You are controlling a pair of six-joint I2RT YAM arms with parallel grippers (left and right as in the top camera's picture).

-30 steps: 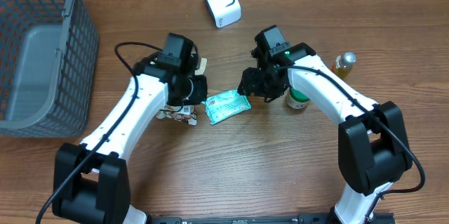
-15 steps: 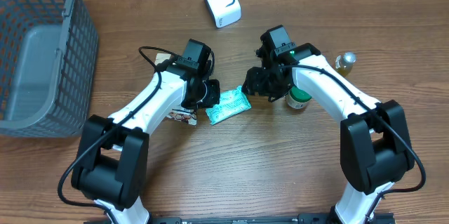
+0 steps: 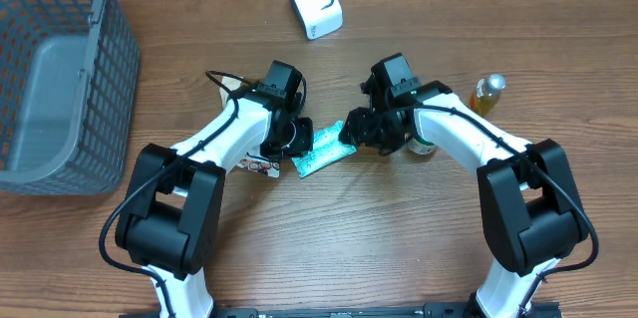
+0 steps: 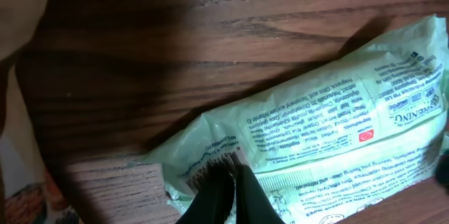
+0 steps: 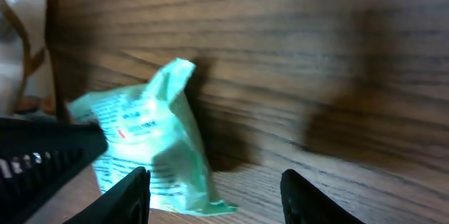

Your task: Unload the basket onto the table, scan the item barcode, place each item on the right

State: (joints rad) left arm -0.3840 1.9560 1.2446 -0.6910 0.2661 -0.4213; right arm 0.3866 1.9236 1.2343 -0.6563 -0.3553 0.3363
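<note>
While the green packet [image 3: 321,151] lies mid-frame on the tabletop [image 3: 379,248], the left pincer [image 4: 226,194], pressed together, bears on its barcode end, seemingly to pin it. The right pincer [image 5: 214,194] hangs spread by the opposite end, gripping nothing, likely poised to take it.

Pale green packet [image 3: 321,151] flat on table [image 3: 399,243] (print side up), lying diagonally.
</note>
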